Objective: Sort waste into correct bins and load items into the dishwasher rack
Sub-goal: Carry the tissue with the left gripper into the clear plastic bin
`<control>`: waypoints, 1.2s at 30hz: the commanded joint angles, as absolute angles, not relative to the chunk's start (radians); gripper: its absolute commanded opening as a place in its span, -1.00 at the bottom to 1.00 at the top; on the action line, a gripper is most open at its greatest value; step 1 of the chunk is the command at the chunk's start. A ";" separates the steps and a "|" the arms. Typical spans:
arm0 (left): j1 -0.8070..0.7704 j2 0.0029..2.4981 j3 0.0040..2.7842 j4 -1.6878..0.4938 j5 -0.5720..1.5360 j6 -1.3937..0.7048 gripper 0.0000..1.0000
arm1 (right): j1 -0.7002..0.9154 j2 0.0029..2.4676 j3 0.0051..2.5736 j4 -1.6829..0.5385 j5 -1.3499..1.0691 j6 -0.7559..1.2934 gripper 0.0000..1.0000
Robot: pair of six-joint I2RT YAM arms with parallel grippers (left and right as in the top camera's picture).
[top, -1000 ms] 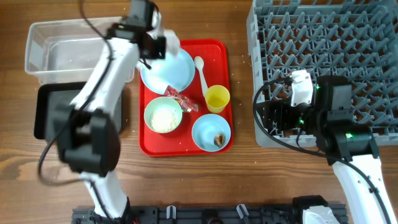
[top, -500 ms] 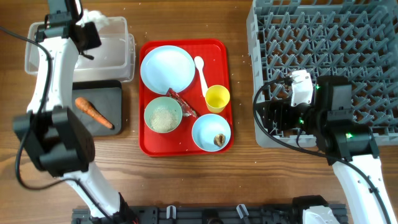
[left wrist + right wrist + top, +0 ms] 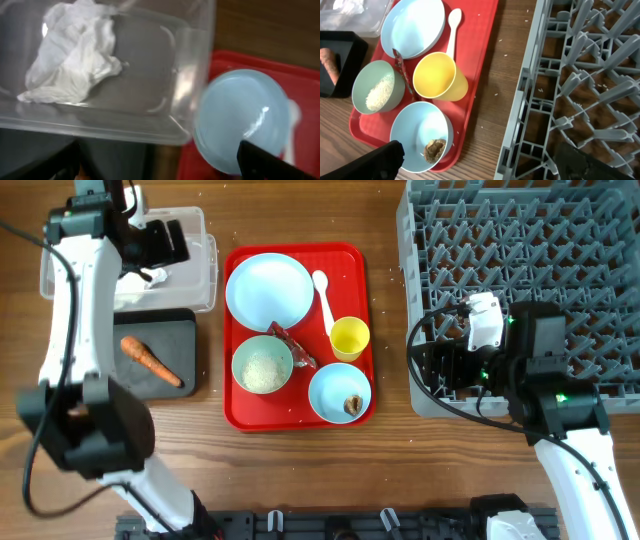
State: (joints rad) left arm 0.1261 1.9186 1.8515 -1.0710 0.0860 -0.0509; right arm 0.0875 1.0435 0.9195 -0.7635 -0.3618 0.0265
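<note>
My left gripper hangs open and empty over the clear tub. The crumpled white napkin lies loose inside the tub. An orange carrot lies on the black tray. The red tray carries the pale blue plate, white spoon, yellow cup, a bowl of rice, a red-and-white wrapper and a bowl with the brown lump. My right gripper stands open at the near left corner of the grey dishwasher rack, holding nothing.
Loose rice grains lie scattered on the wooden table between the red tray and the rack. The rack's upright pegs rise right of my right gripper. The black tray sits directly in front of the clear tub.
My left arm swung from the plate to the clear tub, opened, and the napkin dropped into the tub. The right arm has not moved.
</note>
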 commanded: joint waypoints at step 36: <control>-0.469 1.851 1.193 -0.796 0.009 -0.500 -0.27 | 0.092 1.046 0.941 -0.772 -0.356 0.036 0.99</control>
